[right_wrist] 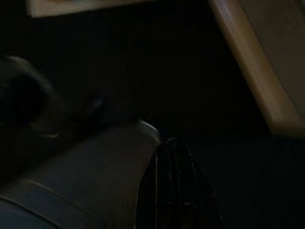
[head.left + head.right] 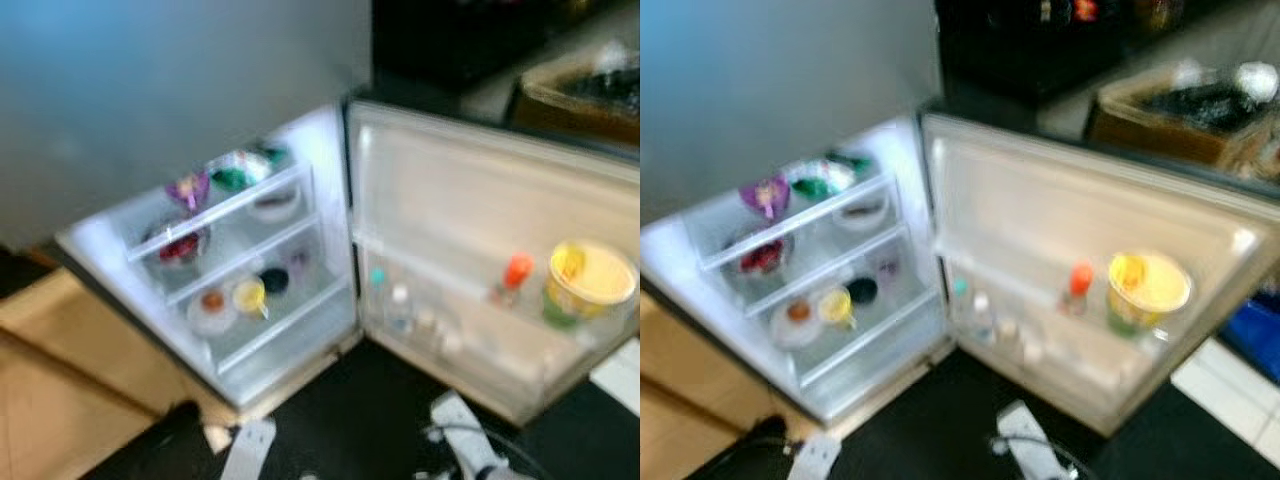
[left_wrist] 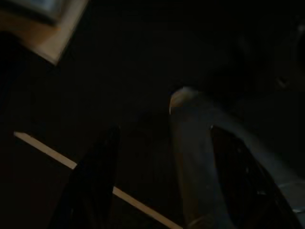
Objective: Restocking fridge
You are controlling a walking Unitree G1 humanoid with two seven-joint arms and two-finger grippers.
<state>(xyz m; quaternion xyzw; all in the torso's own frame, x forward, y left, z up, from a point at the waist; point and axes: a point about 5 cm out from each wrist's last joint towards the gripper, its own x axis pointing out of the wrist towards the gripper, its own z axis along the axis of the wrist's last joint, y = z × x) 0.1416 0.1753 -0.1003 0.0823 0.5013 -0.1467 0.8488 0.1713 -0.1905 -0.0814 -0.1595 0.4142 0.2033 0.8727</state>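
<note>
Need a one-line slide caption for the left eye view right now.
Open fridge seen from above, blurred: bowls and containers on lit shelves, a yellow tub and orange-capped bottle in the door rack.

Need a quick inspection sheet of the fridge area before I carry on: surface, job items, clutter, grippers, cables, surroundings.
Surface: dark floor before the fridge; tan flooring to the robot's left.
Job's things: fridge open and lit, shelves holding several bowls and small containers; door swung wide, its shelf holding a yellow tub, an orange-capped bottle and small bottles; view blurred.
Clutter: none seen on the floor below the door.
Grippers: left gripper and right gripper move over the dark floor, holding nothing seen.
Cables: a thin cable by the right gripper.
Surroundings: box of dark items behind the door.
</note>
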